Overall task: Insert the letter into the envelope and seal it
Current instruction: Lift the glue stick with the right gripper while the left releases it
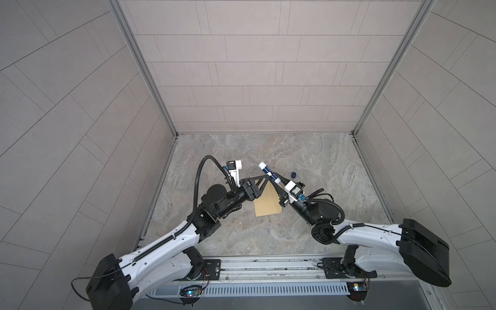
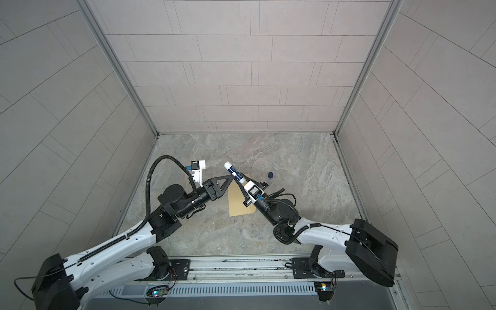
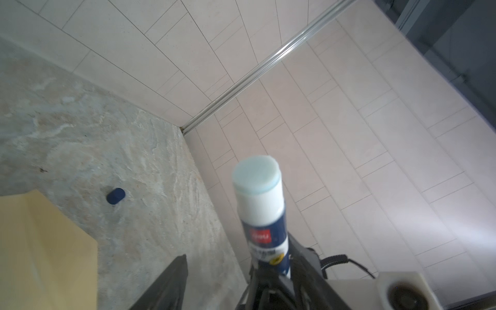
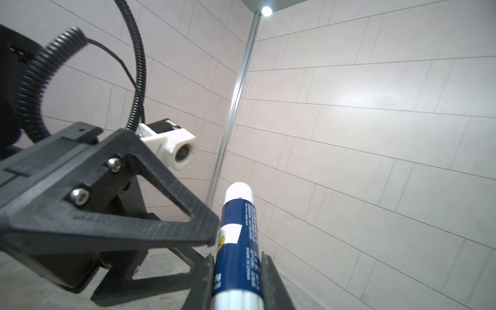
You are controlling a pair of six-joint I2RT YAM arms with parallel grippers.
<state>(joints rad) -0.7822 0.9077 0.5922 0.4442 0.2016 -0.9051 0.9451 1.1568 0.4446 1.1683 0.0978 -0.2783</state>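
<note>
The mustard-tan envelope [image 1: 265,205] [image 2: 239,205] lies flat on the marble table, under both grippers; its edge also shows in the left wrist view [image 3: 40,241]. The letter is out of view. My right gripper [image 1: 276,179] [image 4: 237,257] is shut on a blue-and-white glue stick [image 1: 267,170] [image 2: 234,171] [image 4: 239,233], held above the envelope with its uncapped tip [image 3: 256,171] pointing up and away. My left gripper [image 1: 264,185] [image 3: 241,281] is open around the stick. One of its fingers [image 4: 171,230] ends right at the stick's side.
A small dark blue cap [image 1: 294,175] [image 2: 270,175] [image 3: 115,196] lies on the table [image 1: 308,161] just right of the grippers. Tiled walls close the table in at the back and on both sides.
</note>
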